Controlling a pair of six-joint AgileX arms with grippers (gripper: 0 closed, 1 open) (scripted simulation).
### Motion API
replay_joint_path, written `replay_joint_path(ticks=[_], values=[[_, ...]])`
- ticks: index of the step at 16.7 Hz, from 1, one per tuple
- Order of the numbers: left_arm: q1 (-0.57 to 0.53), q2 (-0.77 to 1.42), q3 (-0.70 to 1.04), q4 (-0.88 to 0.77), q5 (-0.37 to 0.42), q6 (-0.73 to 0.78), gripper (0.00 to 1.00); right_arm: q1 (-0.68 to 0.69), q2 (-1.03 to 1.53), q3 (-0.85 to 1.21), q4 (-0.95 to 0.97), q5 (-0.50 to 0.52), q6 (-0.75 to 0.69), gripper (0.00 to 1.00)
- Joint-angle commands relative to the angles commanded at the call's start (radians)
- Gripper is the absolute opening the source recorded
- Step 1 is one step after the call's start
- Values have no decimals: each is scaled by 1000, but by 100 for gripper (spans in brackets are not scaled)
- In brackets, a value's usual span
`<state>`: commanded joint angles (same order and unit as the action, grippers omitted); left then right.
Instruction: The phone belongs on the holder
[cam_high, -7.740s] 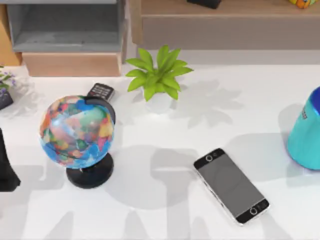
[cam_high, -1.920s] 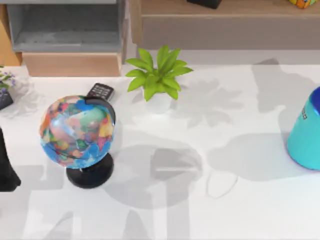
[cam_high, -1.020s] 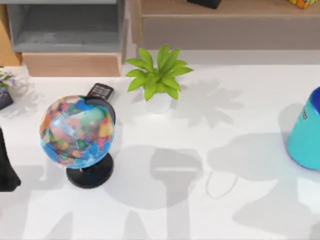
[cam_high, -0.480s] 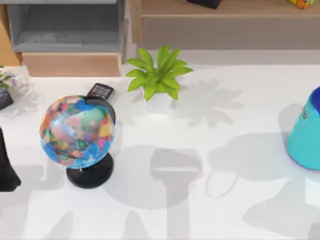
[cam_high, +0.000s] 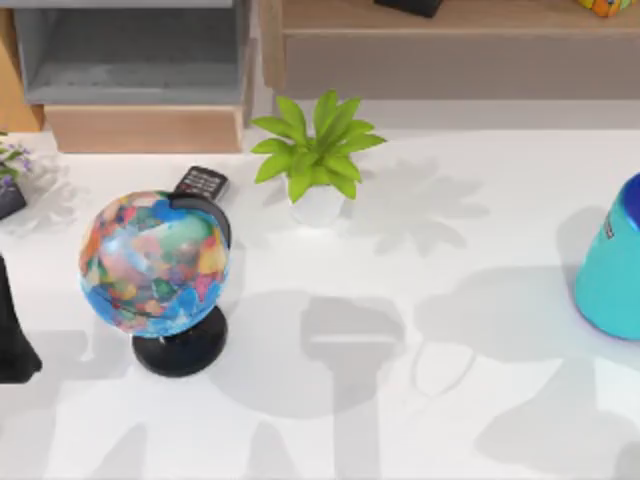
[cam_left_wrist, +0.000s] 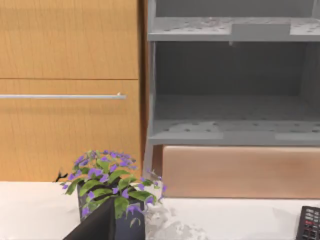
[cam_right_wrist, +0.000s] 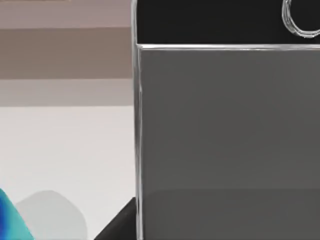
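phone (cam_right_wrist: 225, 130): off the worktop (cam_high: 420, 250), screen close against right wrist camera | right tool: judged clenched on it, grip itself unseen | target: black holder (cam_high: 12, 335), likely, at far left edge, well apart, past the globe (cam_high: 155, 265) | left arm nearer the holder

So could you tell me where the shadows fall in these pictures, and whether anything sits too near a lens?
Top view: soft grey shadows cross the white table, one beside the green plant, one right of the globe. Right wrist view: the phone sits very close to the lens. Left wrist view: the grey shelf interior is dim.
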<state>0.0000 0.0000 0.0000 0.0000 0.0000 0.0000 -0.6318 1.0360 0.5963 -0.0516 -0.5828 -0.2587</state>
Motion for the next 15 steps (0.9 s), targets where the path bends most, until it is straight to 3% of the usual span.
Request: replay_joint_path(ticks=[9, 14, 15], values=[[0, 0, 0, 0, 0, 0, 100, 123, 219, -21, 233, 148, 26, 0], [0, 0, 0, 0, 0, 0, 100, 128, 229, -20, 241, 155, 30, 0], [0, 0, 0, 0, 0, 0, 100, 128, 229, -20, 241, 155, 30, 8]])
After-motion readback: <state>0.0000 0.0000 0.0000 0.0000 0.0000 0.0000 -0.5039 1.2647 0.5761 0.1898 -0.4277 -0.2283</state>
